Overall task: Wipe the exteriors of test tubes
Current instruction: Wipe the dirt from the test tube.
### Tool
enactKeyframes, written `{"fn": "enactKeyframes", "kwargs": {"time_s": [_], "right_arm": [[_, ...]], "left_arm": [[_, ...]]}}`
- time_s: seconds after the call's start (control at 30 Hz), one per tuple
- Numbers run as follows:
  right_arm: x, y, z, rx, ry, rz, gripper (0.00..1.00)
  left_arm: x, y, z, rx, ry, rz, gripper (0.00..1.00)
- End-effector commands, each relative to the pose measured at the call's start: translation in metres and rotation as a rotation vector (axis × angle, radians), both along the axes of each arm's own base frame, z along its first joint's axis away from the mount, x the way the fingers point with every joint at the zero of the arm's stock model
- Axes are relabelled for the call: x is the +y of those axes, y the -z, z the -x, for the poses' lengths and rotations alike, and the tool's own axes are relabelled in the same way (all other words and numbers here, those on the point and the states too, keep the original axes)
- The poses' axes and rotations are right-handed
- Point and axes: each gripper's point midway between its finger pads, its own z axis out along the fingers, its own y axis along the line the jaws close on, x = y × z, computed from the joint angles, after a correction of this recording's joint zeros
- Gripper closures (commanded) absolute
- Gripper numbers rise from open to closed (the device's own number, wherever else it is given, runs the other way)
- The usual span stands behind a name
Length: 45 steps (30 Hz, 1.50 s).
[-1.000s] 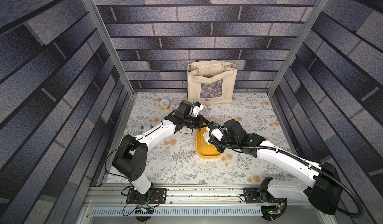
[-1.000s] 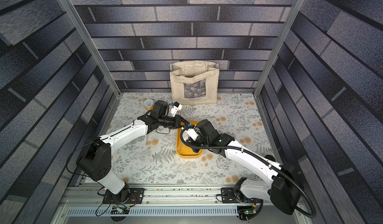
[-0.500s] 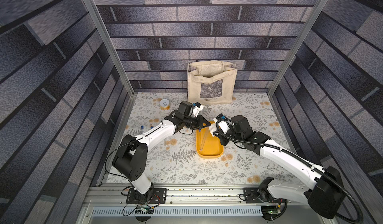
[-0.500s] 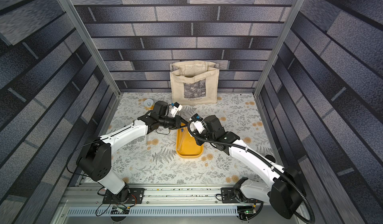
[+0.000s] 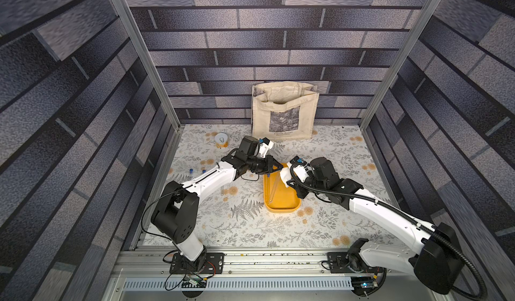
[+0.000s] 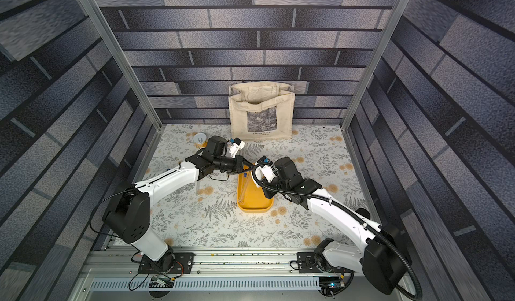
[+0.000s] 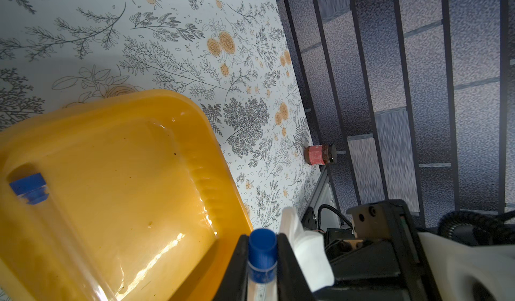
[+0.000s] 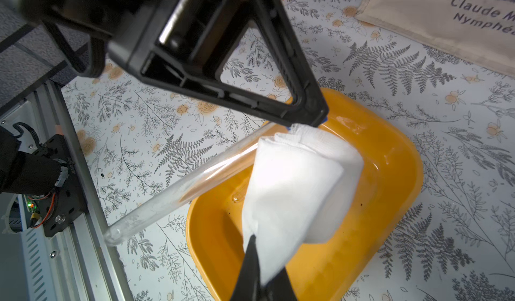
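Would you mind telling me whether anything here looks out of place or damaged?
Nothing looks spilled or broken. The left tool holds a test tube by its capped end, and the right tool holds the white cloth against that end. Only a tote bag, a can and a red-labelled jar by the wall seem unrelated.

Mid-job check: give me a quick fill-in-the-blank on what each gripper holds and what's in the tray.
1. The left gripper is shut on a test tube at the end with the ____ cap.
2. The right gripper is shut on a folded white ____.
3. The yellow tray has ____ other tube lying in it.

Missing words: blue; cloth; one.
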Motion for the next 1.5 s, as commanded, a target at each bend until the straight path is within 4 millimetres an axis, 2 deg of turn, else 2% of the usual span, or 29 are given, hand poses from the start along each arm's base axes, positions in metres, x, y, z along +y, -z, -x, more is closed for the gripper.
{"fn": "enactKeyframes", "kwargs": {"time_s": [0.0,0.43,0.9,1.03,1.27,1.47], "right_arm": [[0.012,-0.005,0.006,-0.023,-0.054,0.041,1.00],[0.032,0.000,0.031,-0.037,-0.114,0.038,1.00],[0.043,0.005,0.088,-0.023,-0.171,0.074,1.00],[0.038,0.006,0.099,-0.032,-0.152,0.093,1.00],[0.019,-0.003,0.099,-0.092,-0.119,0.101,1.00],[0.026,-0.002,0.086,-0.073,-0.153,0.104,1.00]], "left_arm": [[0.000,-0.012,0.001,-0.027,0.007,0.023,0.82],[0.002,-0.009,-0.002,-0.023,0.002,0.019,0.82],[0.011,-0.002,-0.010,-0.029,-0.012,0.014,0.82],[0.014,0.002,-0.015,-0.032,-0.010,0.003,0.82],[0.013,0.004,-0.022,-0.046,-0.017,-0.027,0.82],[0.005,0.004,-0.019,-0.086,-0.033,-0.117,0.82]]}}
